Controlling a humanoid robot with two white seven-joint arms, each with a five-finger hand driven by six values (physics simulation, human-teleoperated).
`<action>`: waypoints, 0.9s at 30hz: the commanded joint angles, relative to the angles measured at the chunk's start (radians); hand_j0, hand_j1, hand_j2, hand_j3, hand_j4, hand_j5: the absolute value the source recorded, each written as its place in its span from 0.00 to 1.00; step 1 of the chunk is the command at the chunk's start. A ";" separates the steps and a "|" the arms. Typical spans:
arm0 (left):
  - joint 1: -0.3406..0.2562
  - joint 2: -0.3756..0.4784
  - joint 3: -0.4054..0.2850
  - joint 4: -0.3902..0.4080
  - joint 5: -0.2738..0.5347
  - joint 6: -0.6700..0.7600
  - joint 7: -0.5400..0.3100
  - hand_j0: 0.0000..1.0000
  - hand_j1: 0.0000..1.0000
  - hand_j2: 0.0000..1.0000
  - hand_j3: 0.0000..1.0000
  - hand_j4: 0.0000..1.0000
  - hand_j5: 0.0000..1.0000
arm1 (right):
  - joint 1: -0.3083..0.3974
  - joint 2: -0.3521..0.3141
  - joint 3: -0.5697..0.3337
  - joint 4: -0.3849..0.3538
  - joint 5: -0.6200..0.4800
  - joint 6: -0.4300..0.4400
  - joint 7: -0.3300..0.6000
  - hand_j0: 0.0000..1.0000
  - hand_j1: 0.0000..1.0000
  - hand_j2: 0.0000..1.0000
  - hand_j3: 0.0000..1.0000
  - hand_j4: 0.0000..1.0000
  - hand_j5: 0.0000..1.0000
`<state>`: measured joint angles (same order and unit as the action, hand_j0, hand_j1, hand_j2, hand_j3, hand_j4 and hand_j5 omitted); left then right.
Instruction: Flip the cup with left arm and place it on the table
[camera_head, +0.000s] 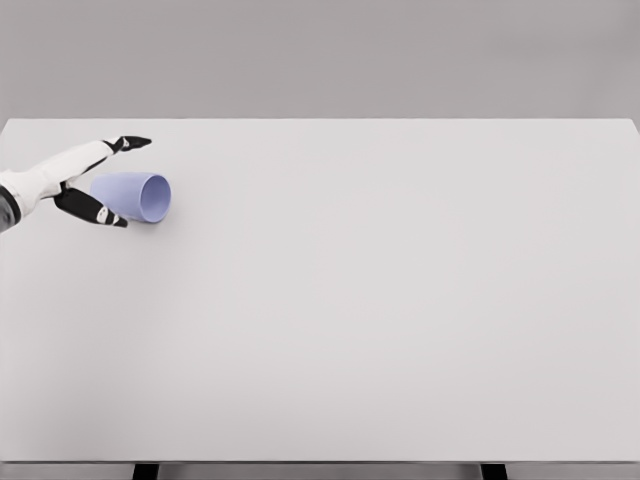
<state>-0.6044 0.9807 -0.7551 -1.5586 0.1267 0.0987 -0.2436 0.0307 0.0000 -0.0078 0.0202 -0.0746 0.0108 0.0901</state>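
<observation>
Upper left of the frame: I see the cup (137, 196), lavender, lying on its side on the white table (380, 320), open mouth facing right. My left hand (88, 182) comes in from the left edge, fingers spread wide around the cup's closed end, one finger (128, 143) above it, another below. Can't tell if they touch it. Nothing gripped.

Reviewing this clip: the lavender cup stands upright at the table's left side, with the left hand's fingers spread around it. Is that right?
Not quite. The head view shows the lavender cup lying on its side on the table, its open mouth facing right, not standing upright. The rest holds: it is at the table's left side, and the left hand has its fingers spread around it, one above and others below.
</observation>
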 joint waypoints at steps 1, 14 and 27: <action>0.000 0.000 -0.013 0.015 -0.016 0.007 0.000 1.00 1.00 1.00 1.00 1.00 1.00 | 0.000 0.000 0.000 0.000 -0.001 0.000 0.000 1.00 1.00 1.00 1.00 1.00 1.00; -0.038 -0.068 -0.052 0.075 -0.196 0.003 -0.002 1.00 1.00 1.00 1.00 1.00 1.00 | 0.000 0.000 0.000 0.000 0.001 0.000 -0.001 1.00 1.00 1.00 1.00 1.00 1.00; -0.055 -0.103 -0.073 0.127 -0.254 0.003 0.000 1.00 1.00 1.00 1.00 1.00 1.00 | 0.000 0.000 0.000 0.000 0.001 0.000 0.000 1.00 1.00 1.00 1.00 1.00 1.00</action>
<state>-0.6596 0.8876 -0.8285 -1.4452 -0.1098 0.1017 -0.2450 0.0307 0.0000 -0.0078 0.0199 -0.0746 0.0108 0.0898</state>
